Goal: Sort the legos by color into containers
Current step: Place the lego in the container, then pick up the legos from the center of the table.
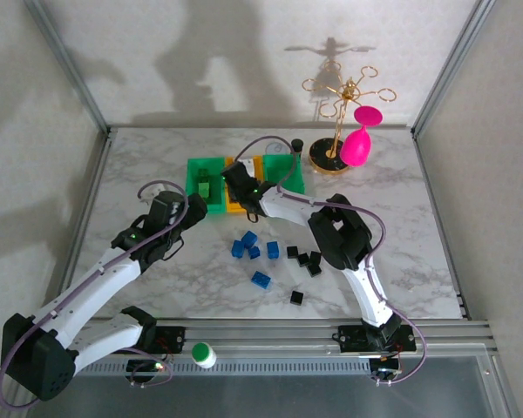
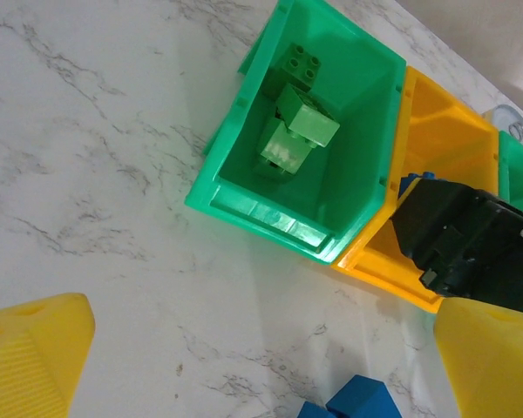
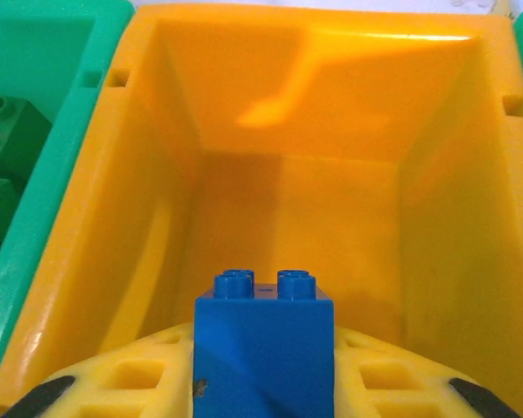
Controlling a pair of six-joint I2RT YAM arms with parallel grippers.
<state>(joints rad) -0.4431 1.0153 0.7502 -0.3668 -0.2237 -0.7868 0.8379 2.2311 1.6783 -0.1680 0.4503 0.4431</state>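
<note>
R gripper [image 3: 263,387] was clamped on a blue lego brick [image 3: 263,335], studs up, jaws closed just enough to pinch its sides. It hung over the open yellow-orange bin [image 3: 444,218], the middle one of the row. Looked like nothing else was in that bin, tbh.

L gripper [image 2: 261,374] had its yellow fingers [image 2: 35,353] spread wide w/ nothing between them, over bare marble table [image 2: 96,131] just in front of the left green bin [image 2: 366,131]. That bin held a few green bricks [image 2: 298,131].

Rest of the legos were loose on the table nearer the arm bases: blue ones [image 1: 248,239] on the left, black ones [image 1: 303,259] to the right. Other green bin [image 1: 289,181] sat at the row's right end.
</note>
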